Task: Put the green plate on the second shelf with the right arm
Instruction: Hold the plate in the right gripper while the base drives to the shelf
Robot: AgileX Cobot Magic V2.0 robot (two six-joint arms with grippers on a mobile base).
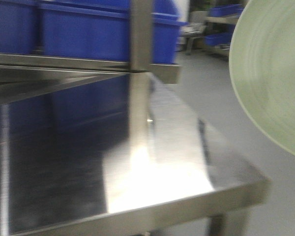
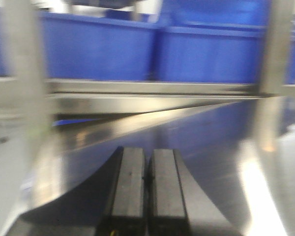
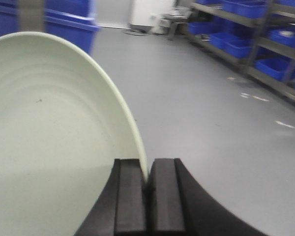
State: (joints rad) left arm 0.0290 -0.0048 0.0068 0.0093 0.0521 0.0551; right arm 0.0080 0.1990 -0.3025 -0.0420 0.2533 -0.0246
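Observation:
The pale green plate (image 1: 273, 73) is held in the air at the right of the front view, off the steel shelf's (image 1: 64, 162) right edge, tilted with its inside facing the camera. In the right wrist view the plate (image 3: 49, 142) fills the left half, and my right gripper (image 3: 147, 169) is shut on its rim, one finger inside, one outside. My left gripper (image 2: 147, 169) is shut and empty, low over the steel shelf surface (image 2: 211, 142).
A steel upright post (image 1: 140, 34) and crossbar stand at the shelf's back, with blue bins (image 1: 88, 29) on the level above. Blue bins (image 2: 103, 51) also fill the upper part of the left wrist view. Grey floor (image 3: 211, 98) and racks of blue bins (image 3: 265, 29) lie to the right.

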